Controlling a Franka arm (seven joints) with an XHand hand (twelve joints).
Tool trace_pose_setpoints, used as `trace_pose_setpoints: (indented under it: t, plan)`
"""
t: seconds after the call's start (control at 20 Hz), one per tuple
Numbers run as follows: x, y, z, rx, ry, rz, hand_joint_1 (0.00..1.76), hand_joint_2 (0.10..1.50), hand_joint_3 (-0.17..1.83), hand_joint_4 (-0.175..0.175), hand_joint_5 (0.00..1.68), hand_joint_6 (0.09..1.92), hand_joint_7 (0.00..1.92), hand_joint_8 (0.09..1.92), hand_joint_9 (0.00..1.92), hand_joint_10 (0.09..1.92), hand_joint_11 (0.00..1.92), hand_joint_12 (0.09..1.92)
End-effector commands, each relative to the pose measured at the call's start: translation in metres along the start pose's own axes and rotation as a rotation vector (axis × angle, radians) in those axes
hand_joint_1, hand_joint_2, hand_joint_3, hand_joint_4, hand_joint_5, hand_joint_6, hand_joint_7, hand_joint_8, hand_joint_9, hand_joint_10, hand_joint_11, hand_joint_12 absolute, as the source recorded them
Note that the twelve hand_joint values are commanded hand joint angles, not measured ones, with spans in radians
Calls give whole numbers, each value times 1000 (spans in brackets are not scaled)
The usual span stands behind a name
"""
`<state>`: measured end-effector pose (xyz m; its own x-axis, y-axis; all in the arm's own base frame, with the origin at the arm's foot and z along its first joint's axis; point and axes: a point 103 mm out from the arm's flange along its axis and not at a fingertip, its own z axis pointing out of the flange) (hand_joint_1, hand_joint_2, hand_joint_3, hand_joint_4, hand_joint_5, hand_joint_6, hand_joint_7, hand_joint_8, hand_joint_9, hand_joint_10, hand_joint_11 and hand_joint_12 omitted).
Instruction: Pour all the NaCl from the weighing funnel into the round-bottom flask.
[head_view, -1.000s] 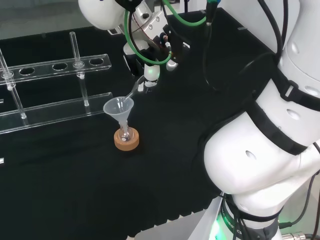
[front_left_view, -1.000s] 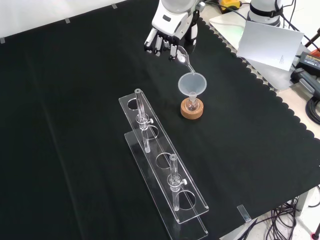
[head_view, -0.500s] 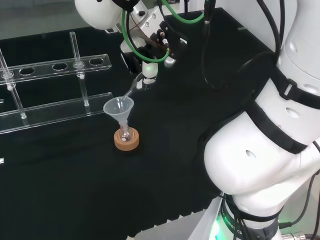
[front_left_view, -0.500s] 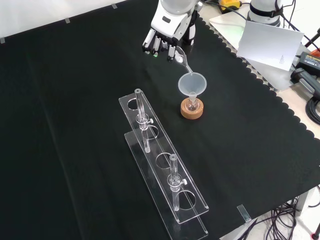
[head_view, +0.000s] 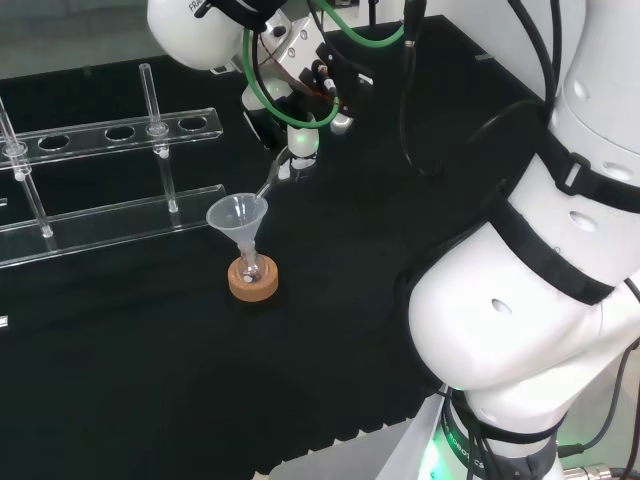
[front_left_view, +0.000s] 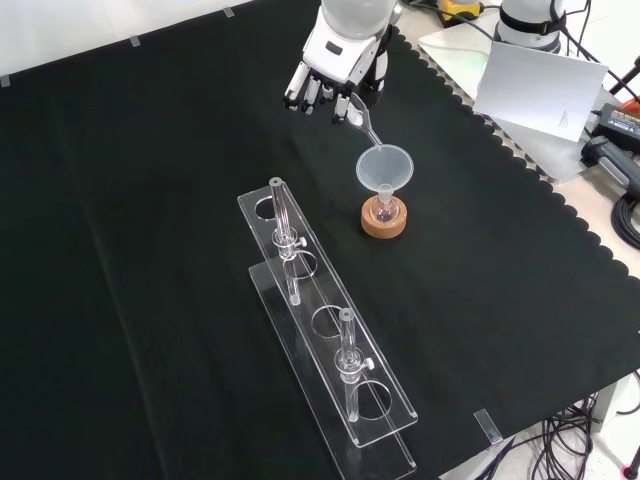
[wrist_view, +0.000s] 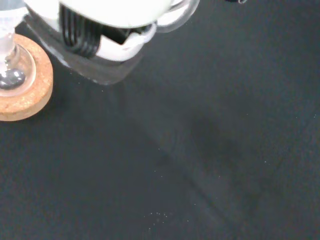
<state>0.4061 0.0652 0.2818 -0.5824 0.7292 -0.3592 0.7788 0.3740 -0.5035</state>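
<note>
Held toward the front view's top, our hand (front_left_view: 330, 78) pinches the weighing funnel (front_left_view: 361, 120), spout slanting down-right to the funnel (front_left_view: 384, 168) atop the round-bottom flask (front_left_view: 384, 210).

Tan cork ring (front_left_view: 385, 221), black cloth (front_left_view: 150, 200), clear funnel (front_left_view: 384, 168), black-and-white hand (front_left_view: 325, 75)

Round-bottom flask (wrist_view: 10, 65) cut by wrist view's edge; its contents (front_left_view: 383, 212) unclear

We count one flask (front_left_view: 383, 209), one cork stand (front_left_view: 385, 222), one funnel (front_left_view: 383, 168), one rack (front_left_view: 325, 340), one weighing funnel (front_left_view: 364, 123).
</note>
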Motion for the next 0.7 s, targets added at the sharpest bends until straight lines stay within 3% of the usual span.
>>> trace_pose_setpoints:
  t: [0.05,0.7]
  plan:
    - [-1,2,-5,4,-22,-2,1119,778,334,175,1441,222,1627,115,1003,229,2,1544]
    - [5,7,-17,4,-109,-50,1118,779,333,175,1437,229,1628,114,1001,228,0,1545]
